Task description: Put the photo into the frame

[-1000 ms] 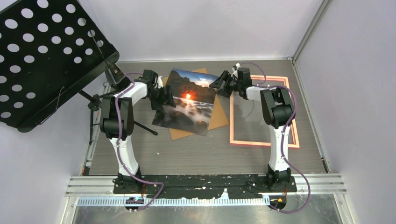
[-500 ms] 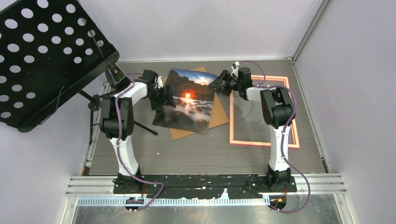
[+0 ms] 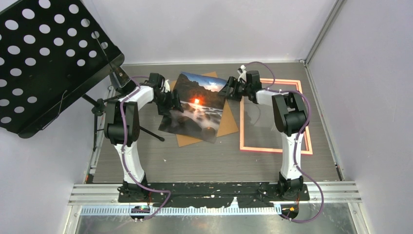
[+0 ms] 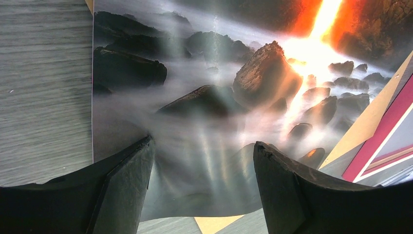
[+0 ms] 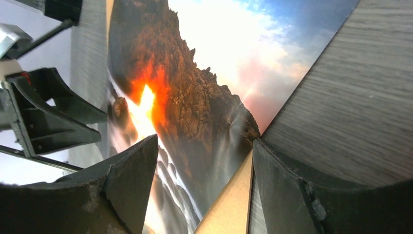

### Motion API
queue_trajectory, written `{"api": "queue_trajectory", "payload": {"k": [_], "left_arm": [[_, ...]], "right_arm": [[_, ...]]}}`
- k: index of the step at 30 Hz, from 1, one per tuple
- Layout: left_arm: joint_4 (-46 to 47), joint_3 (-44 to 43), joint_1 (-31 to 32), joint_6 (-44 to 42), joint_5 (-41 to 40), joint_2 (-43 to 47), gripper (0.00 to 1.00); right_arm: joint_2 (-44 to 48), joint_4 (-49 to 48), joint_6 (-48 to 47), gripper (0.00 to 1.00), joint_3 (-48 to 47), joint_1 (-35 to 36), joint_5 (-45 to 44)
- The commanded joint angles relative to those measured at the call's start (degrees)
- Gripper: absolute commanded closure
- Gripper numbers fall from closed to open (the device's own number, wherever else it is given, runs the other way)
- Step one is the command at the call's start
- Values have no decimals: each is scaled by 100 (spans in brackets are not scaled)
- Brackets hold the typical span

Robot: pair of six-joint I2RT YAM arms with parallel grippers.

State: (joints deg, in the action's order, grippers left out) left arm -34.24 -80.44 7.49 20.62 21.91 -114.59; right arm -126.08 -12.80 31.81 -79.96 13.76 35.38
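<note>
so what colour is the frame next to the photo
The frame is pink-orange, clearest in the top external view.

Saw plain pale-lilac walls (image 3: 219,29) closing in on three sides, evenly lit. Spotted a grey wood-grain table (image 3: 204,161) below, edged at the near side by aluminium rails (image 3: 219,192). Caught a black perforated music stand (image 3: 44,63) tilted at far left, propped on thin tripod legs (image 3: 151,134).

Bright, even light from above leaves the top view sharp, with faint shadows. Pale glare streaks cross the glossy rectangular sunset print (image 4: 209,97) just ahead of the left gripper (image 4: 203,145); beyond the right gripper (image 5: 204,141) its sky burns out white.
</note>
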Motion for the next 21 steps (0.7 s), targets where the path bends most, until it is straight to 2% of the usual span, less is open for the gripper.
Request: {"api": "queue_trajectory", "payload": {"k": [1, 10, 21], "left_arm": [[-38, 176, 108, 32, 280, -134, 23], [23, 244, 104, 87, 265, -91, 23], [58, 275, 104, 126, 285, -29, 24]], "right_arm": [[608, 692, -670, 23, -61, 192, -125], [1066, 1220, -1085, 20, 178, 225, -498], [1330, 1485, -1062, 21, 852, 325, -527]]}}
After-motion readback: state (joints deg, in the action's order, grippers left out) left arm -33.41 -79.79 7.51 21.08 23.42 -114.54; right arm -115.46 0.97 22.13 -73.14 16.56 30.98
